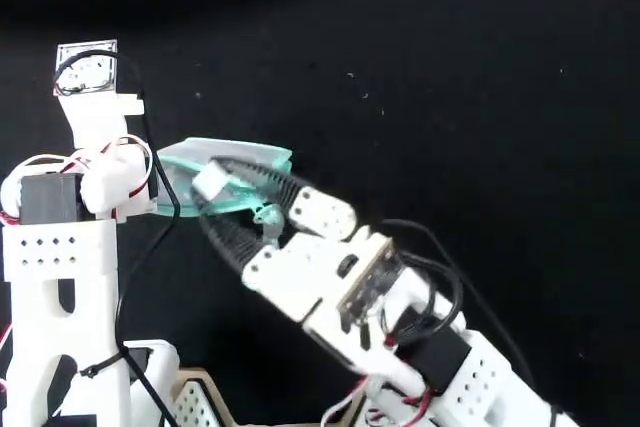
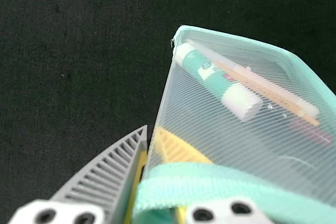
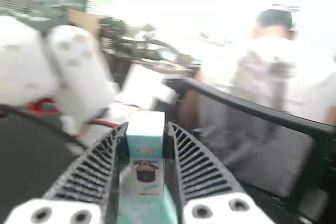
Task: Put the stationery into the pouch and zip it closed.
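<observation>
Block (image 3: 145,135) clamped btwn right fingers (image 3: 199,169), over pouch (image 2: 199,135).

Right hand (image 1: 207,190) holds a small pale-blue box (image 1: 211,183) over the teal pouch (image 1: 250,159) — black table (image 1: 450,97) beneath.

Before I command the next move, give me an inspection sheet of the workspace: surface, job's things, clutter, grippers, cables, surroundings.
Surface: black cloth table.
Job's things: translucent teal-edged pouch containing a glue stick and an orange pencil; pale-blue block held over the pouch; zip state cannot be told.
Clutter: nothing seen.
Grippers: left gripper shut on the pouch's end; right gripper shut on the block.
Cables: black cable beside the left arm; black loops on the right arm.
Surroundings: mesh chair behind the table.
</observation>
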